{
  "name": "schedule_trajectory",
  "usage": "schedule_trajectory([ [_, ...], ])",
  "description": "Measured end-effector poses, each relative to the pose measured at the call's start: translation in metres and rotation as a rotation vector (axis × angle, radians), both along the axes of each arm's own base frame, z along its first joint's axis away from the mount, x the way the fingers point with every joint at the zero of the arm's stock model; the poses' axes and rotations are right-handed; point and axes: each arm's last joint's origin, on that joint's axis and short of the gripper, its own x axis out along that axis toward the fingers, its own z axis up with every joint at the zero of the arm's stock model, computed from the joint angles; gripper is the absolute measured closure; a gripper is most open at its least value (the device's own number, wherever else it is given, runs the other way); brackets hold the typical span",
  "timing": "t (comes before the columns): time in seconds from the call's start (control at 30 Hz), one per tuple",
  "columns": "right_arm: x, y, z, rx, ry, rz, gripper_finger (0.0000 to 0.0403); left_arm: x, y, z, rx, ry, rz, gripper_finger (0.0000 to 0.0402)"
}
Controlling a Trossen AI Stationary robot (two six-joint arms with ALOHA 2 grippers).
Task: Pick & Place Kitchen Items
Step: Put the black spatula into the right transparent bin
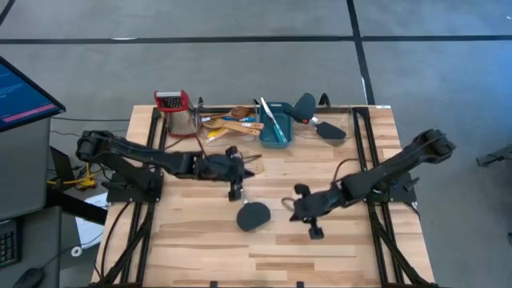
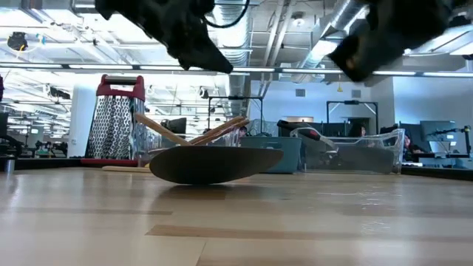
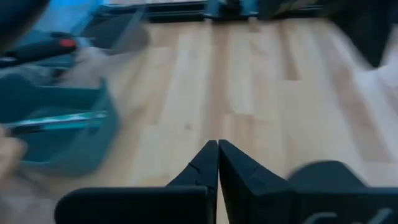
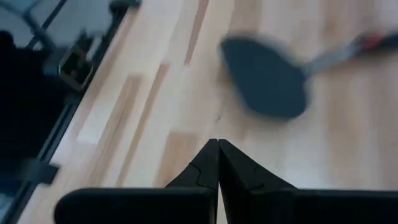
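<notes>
A black spatula (image 1: 254, 216) lies near the table's middle, its head (image 4: 267, 78) flat on the wood and its black handle (image 4: 339, 53) running toward the far side. In the low view the head (image 2: 214, 164) rests on its curved underside. My left gripper (image 1: 254, 166) hovers shut just beyond the handle, pointing toward the table's right. My right gripper (image 1: 290, 212) hovers shut to the right of the head, pointing at it. Both hang clear above the table (image 2: 185, 33) (image 2: 384, 33). Wooden spoons (image 1: 232, 120) lie at the far edge beside a teal tub (image 1: 274, 124).
A red-topped box grater (image 1: 178, 112) stands at the far left. Another black utensil with a red-marked handle (image 1: 320, 124) lies right of the tub. Clear bins (image 2: 355, 151) stand along the far edge. Bare wood (image 1: 272, 256) stretches across the near half.
</notes>
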Motion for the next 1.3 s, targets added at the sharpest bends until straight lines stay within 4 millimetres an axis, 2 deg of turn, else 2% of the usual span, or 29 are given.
schedule_trajectory([
  [0.17,-0.018,-0.021,0.045,-0.161,-0.257,-0.002,0.0403,0.001,0.025,0.000,-0.006,0.004,0.046,0.0400],
  [0.3,-0.038,-0.038,0.064,-0.244,-0.436,-0.004,0.0403,-0.001,0.036,-0.005,-0.005,0.037,-0.036,0.0400],
  [0.4,-0.052,-0.051,0.062,-0.258,-0.567,-0.019,0.0403,-0.002,0.041,-0.009,0.018,0.064,-0.096,0.0400],
  [0.57,-0.076,-0.073,0.042,-0.243,-0.659,-0.108,0.0403,-0.001,0.049,-0.009,0.117,0.082,-0.155,0.0400],
  [0.77,-0.093,-0.091,0.041,-0.171,-0.753,-0.239,0.0403,0.013,0.078,0.011,0.195,0.033,-0.104,0.0400],
  [0.93,-0.095,-0.094,0.041,-0.165,-0.758,-0.248,0.0403,0.048,0.104,0.018,0.230,-0.003,-0.156,0.0400],
  [1.1,-0.095,-0.092,0.040,-0.156,-0.753,-0.210,0.0403,0.095,0.120,-0.002,0.241,0.018,-0.261,0.0400],
  [1.2,-0.095,-0.092,0.040,-0.151,-0.757,-0.198,0.0403,0.110,0.124,-0.010,0.234,0.039,-0.265,0.0400],
  [1.3,-0.095,-0.092,0.040,-0.153,-0.754,-0.197,0.0403,0.111,0.123,-0.019,0.229,0.100,-0.297,0.0400],
])
